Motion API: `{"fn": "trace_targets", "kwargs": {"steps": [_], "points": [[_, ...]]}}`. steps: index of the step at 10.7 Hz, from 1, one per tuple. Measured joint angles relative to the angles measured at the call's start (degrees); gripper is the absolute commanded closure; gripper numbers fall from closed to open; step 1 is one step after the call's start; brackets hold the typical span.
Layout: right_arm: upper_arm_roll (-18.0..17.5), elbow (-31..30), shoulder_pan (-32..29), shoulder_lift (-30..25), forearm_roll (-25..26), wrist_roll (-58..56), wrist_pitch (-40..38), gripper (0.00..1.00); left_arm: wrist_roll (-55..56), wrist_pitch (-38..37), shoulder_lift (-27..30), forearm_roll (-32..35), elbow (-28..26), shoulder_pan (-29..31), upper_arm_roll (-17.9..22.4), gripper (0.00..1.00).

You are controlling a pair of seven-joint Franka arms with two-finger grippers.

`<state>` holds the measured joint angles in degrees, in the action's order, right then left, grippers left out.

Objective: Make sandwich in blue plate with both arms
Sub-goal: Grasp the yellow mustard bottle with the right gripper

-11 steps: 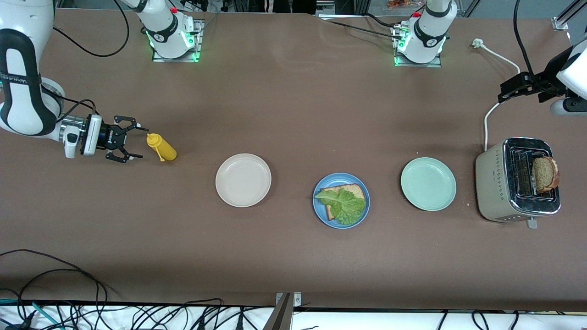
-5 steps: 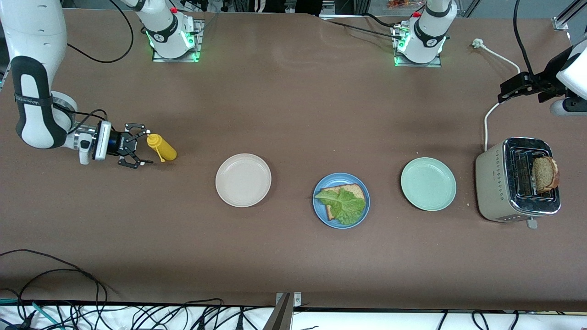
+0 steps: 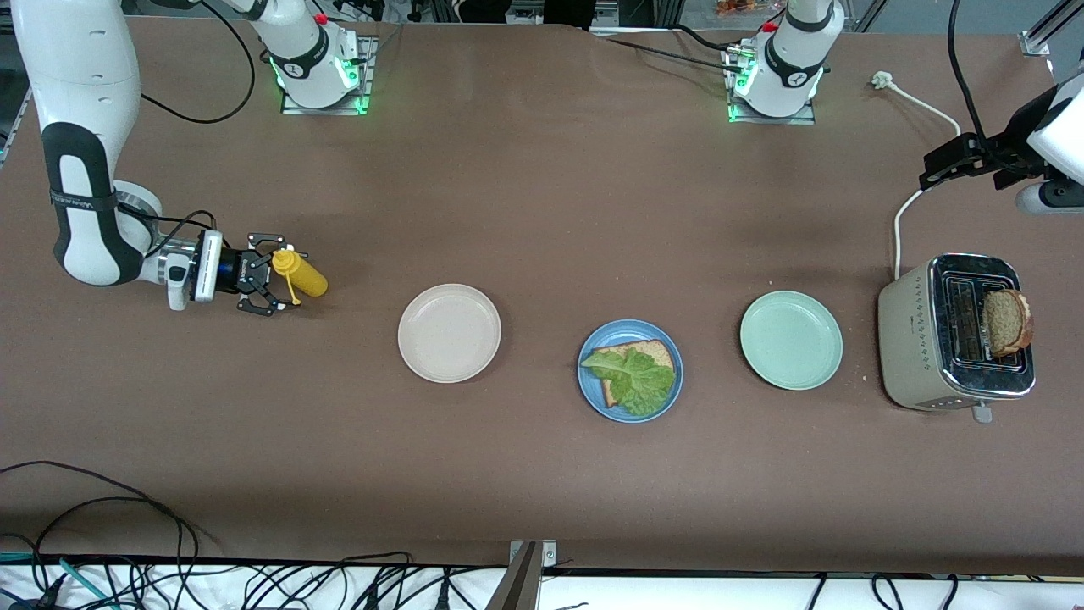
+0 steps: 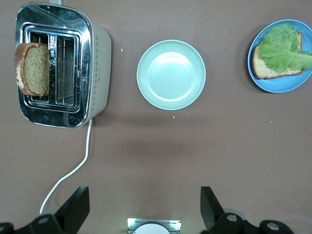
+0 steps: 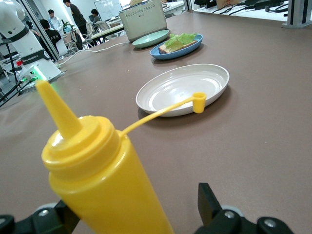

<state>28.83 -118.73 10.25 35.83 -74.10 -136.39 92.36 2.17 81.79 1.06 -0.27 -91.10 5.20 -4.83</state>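
blue plate (image 3: pixel 630 409): centre table | toast slice (image 3: pixel 656 351) + lettuce (image 3: pixel 632 379) on it

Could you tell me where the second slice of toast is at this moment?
The second slice of toast stands up out of the toaster at the left arm's end of the table, beside the pale green plate.

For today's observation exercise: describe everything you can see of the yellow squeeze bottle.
The yellow squeeze bottle looks like soft, glossy plastic, with a ribbed collar and a pointed nozzle. Its small cap is off and dangles on a thin yellow tether. It stands on the brown table toward the right arm's end, beside the cream plate. The right gripper has its open fingers around it.
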Motion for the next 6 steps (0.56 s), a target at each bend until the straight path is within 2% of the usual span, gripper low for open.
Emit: {"fn": "trace_targets", "kwargs": {"steps": [1,2,4,6], "points": [[0.0,0.0,0.0,0.0,0.0,0.0,-0.1,0.28,0.0,0.0,0.0,0.0,0.0,0.0,0.0,0.0],[-0.4,0.0,0.0,0.1,0.0,0.0,-0.2,0.57,0.0,0.0,0.0,0.0,0.0,0.0,0.0,0.0],[-1.6,0.5,0.1,0.4,0.0,-0.1,-0.2,1.0,0.0,0.0,0.0,0.0,0.0,0.0,0.0,0.0],[-2.1,1.7,0.4,0.5,-0.1,-0.1,-0.2,1.0,0.0,0.0,0.0,0.0,0.0,0.0,0.0,0.0]]}}
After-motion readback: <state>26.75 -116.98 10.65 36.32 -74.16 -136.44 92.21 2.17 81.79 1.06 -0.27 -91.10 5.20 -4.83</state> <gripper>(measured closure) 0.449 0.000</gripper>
